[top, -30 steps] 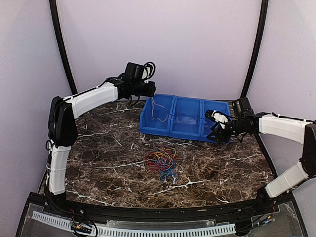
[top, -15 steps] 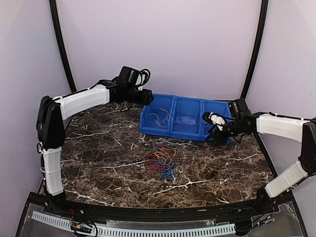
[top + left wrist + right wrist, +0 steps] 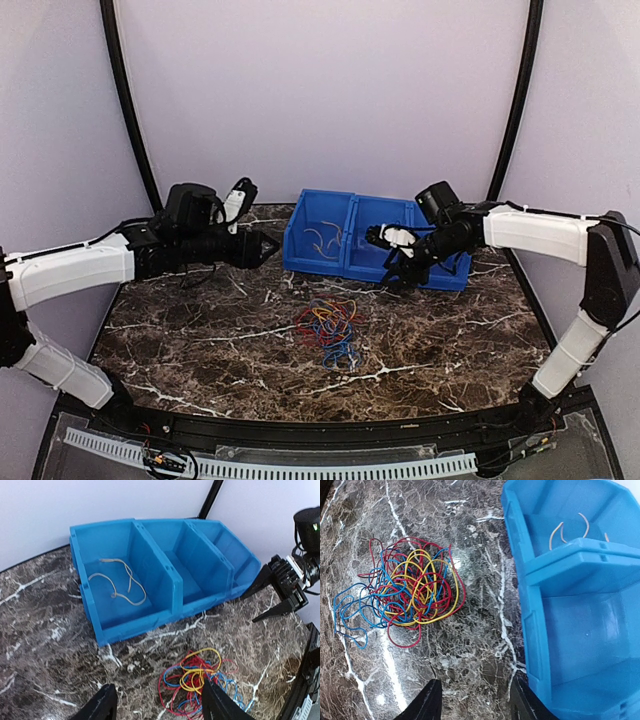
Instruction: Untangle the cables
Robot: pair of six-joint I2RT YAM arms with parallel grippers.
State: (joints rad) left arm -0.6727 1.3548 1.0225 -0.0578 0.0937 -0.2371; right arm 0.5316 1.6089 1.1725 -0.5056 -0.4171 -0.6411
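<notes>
1. Roughly at the middle of the top view, the cables point(image 3: 325, 330) lie in a loose red, blue and yellow tangle on the marble table point(image 3: 200, 330), with bare top on every side of them.
2. The blue bin point(image 3: 320, 264) stands just behind the tangle, not touching it. Its left compartment holds a pale wire point(image 3: 322, 238).
3. The left gripper point(image 3: 262, 248), at centre left, has its jaws spread and grips nothing. The right gripper point(image 3: 388, 262), by the bin's front wall, is likewise parted and holds nothing.
</notes>
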